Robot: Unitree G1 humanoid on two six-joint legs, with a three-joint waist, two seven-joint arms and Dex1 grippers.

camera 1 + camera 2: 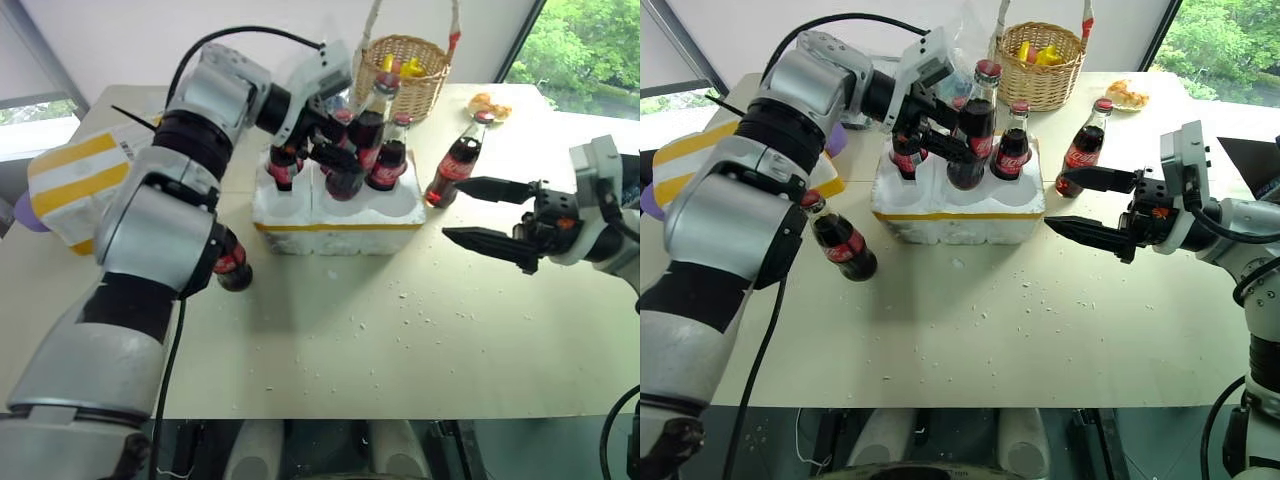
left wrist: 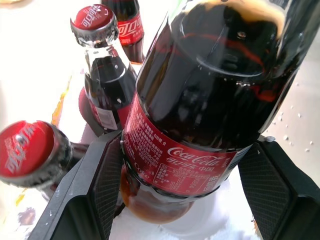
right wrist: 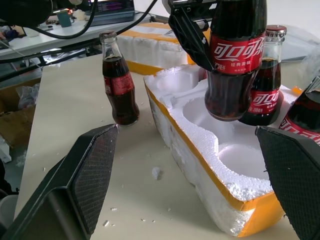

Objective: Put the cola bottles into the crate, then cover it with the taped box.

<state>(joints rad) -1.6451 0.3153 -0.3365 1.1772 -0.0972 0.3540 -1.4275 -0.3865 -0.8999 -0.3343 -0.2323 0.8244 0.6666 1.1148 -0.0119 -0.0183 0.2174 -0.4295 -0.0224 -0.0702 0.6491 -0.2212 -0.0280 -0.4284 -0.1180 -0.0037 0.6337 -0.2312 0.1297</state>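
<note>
Table: bottle (image 2: 195,100) (cola) between fingers (image 2: 107,182)

A wicker basket (image 1: 405,72) with a tall handle sits at the top middle of the frame, with yellow things inside. To its right, near the upper right, lies a small orange snack (image 1: 489,105). Little white crumbs (image 1: 420,305) dot the pale bench (image 1: 330,370) in the middle.

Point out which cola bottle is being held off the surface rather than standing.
It is the cola bottle clamped in the left end effector, hanging over an empty front hole of the crate. The others stand in the crate or on the table.
</note>
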